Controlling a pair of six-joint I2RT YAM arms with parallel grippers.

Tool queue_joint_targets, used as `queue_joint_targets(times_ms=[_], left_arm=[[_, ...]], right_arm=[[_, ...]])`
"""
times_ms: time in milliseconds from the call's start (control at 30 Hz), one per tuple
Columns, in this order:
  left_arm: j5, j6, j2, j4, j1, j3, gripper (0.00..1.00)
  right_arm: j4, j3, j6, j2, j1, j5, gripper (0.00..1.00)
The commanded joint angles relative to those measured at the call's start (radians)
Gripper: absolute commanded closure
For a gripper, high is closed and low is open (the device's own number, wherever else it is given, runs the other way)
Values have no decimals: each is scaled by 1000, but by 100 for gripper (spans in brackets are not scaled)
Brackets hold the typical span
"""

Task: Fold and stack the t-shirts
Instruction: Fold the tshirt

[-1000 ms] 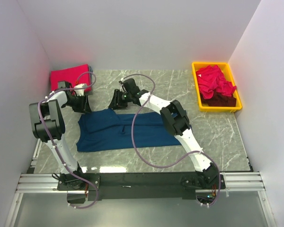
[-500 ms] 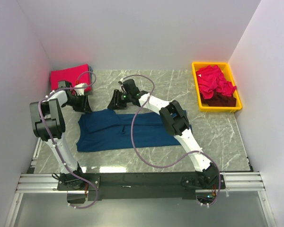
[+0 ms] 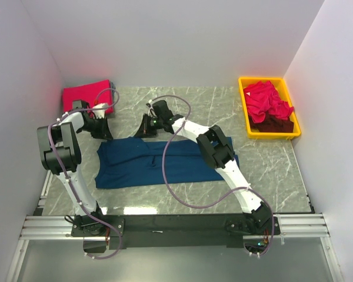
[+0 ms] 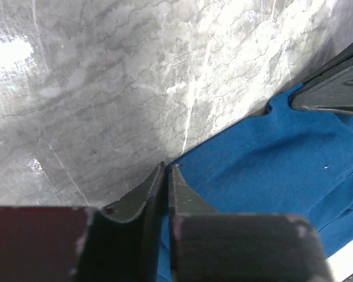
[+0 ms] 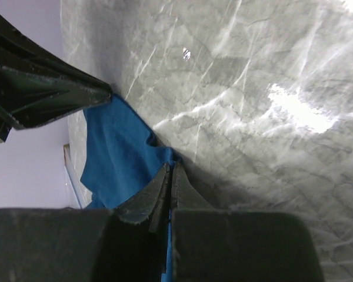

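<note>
The navy blue cotton t-shirt (image 3: 165, 161) lies flat in the middle of the grey marble tabletop (image 3: 270, 170), its long side running from 9 to 3 o'clock. The left gripper (image 4: 166, 169) has its jaws drawn together, pinching the shirt's far edge at the 10 o'clock corner. The right gripper (image 5: 171, 169) is pressed fully together on the same far edge, about a third of the way along from its left end and just to the right of the left one. Both sets of tips sit at the line where cloth meets bare marble.

Beyond that far edge, towards 12 o'clock, bare marble runs to the white back wall (image 3: 176, 41). More bare marble lies at 3 o'clock, between the shirt and the right wall. A folded bright red-pink t-shirt (image 3: 87, 94) fills the 10 o'clock corner, close behind the left arm. The yellow plastic bin (image 3: 270, 136) stands at 2 o'clock against the right wall, well apart from the navy shirt. It holds a heap of crumpled red-pink t-shirts (image 3: 265, 100) with a dark maroon t-shirt (image 3: 273, 123) at its near end.

A second ago both pairs of jaws stood apart over this edge; now they have closed. The arms have barely shifted, and the shirt lies as it did.
</note>
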Motion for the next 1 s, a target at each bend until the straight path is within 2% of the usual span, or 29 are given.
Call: queue_joint_targets(times_ms=[0, 33, 100, 267, 533, 967], left_arm=[[48, -7, -46, -1, 0, 29, 91], [67, -10, -74, 5, 2, 26, 96], [84, -7, -100, 0, 2, 23, 99], [107, 39, -223, -40, 0, -15, 99], [121, 186, -394, -93, 2, -202, 99], [104, 321, -579, -173, 2, -388, 99]], right_arm=[[15, -5, -37, -65, -14, -47, 100], [13, -18, -48, -81, -13, -50, 100], [2, -35, -80, -139, -16, -50, 100], [-5, -132, -92, -259, -13, -70, 100], [7, -362, -123, -403, 0, -73, 100], [53, -601, -129, -520, 53, -82, 100]])
